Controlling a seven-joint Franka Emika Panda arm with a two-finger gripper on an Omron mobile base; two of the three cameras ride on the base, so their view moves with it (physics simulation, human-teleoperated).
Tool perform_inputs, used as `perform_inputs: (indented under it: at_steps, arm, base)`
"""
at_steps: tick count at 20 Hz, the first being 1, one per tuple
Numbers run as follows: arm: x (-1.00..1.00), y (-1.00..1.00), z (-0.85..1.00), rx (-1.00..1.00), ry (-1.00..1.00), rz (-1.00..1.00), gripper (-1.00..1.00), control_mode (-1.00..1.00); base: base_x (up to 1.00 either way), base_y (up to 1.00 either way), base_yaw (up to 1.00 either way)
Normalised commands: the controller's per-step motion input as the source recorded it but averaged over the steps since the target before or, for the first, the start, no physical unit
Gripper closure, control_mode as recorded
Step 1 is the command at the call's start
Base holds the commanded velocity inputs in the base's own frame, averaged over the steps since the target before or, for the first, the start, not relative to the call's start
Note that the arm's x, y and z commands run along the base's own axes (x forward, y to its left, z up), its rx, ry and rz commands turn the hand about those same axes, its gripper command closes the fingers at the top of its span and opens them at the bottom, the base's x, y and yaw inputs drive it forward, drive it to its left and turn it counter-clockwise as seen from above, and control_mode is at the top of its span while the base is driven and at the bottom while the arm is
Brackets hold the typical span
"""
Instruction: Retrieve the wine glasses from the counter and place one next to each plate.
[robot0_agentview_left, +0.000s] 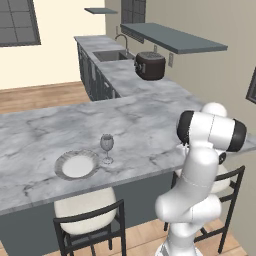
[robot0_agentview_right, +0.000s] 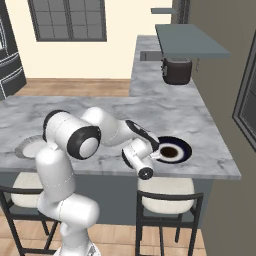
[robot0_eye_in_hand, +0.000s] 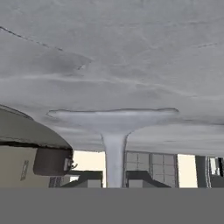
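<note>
Two clear, grey-tinted stemmed wine glasses are on the grey-veined white marble desk (robot0_agentview_left: 150, 125), one at each place setting.

The white arm (robot0_agentview_right: 75, 150) rises from the floor in front of the stools, bends at a dark-jointed elbow and reaches forward low over the near edge of the desk. Its wrist is folded down and turned towards the round navy-black plate with a dark brown centre (robot0_agentview_right: 184, 149), and the hand sits just beside that plate's left rim. The hand is rolled over, so its own camera sees the room upside down, with the marble surface overhead.

The jaws are drawn together on the thin stem of the second wine glass (robot0_eye_in_hand: 114, 127). The stem runs straight down the middle of the hand view to the bottom edge, where the contact itself is hidden. That glass's flat round foot lies against the marble.

The left base view shows the first wine glass (robot0_agentview_left: 106, 148), standing upright just right of the round pale grey-white plate with a wide rim (robot0_agentview_left: 76, 165). It also shows the arm's elbow and upper links.

The right base view gives the wrist and the dark plate, with part of the pale plate at its left, behind the arm. Both base views take in the far counter (robot0_agentview_left: 125, 75) with its dark rice cooker (robot0_agentview_left: 150, 65).
</note>
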Motion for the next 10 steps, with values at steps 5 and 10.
perform_inputs:
  at_steps: [5, 10]
  arm:
    - [-0.74, 0.00, -0.41, 0.00, -0.05, 0.06, 1.00, -1.00]
    - [0.01, -0.07, -0.03, 0.00, 0.00, 0.00, 1.00, -1.00]
  base:
    - [0.00, 0.00, 0.00]
    - [0.00, 0.00, 0.00]
